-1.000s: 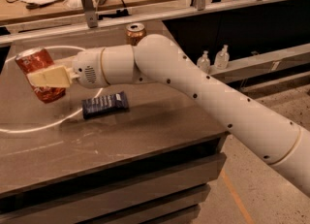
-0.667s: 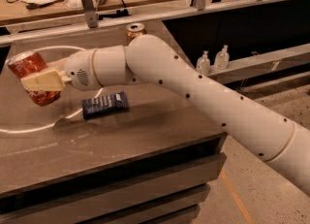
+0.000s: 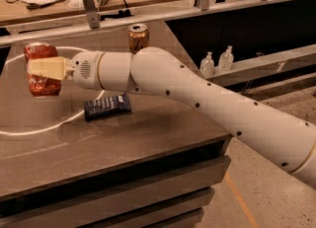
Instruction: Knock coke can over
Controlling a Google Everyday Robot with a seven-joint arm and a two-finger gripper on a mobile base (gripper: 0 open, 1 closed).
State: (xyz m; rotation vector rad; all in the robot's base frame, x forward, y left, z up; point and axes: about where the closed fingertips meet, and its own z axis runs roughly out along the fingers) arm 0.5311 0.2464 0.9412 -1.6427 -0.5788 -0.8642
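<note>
The coke can [image 3: 41, 81] is red-orange with a silver top and is about upright over the far left of the brown table [image 3: 148, 138]. My gripper [image 3: 45, 68] is cream-coloured and lies across the front of the can's middle, hiding part of it. The can is held above the table. The white arm [image 3: 197, 103] reaches in from the lower right across the table.
A gold-brown can [image 3: 138, 37] stands at the table's back edge, behind the arm. A dark blue packet [image 3: 107, 106] lies flat just below the arm. A thin white ring [image 3: 54, 123] lies on the tabletop. Two small clear bottles [image 3: 217, 61] stand on a ledge to the right.
The can leaned with its top to the left in the earlier frames and now is nearly upright. The gripper moved left, then back a little to the right.
</note>
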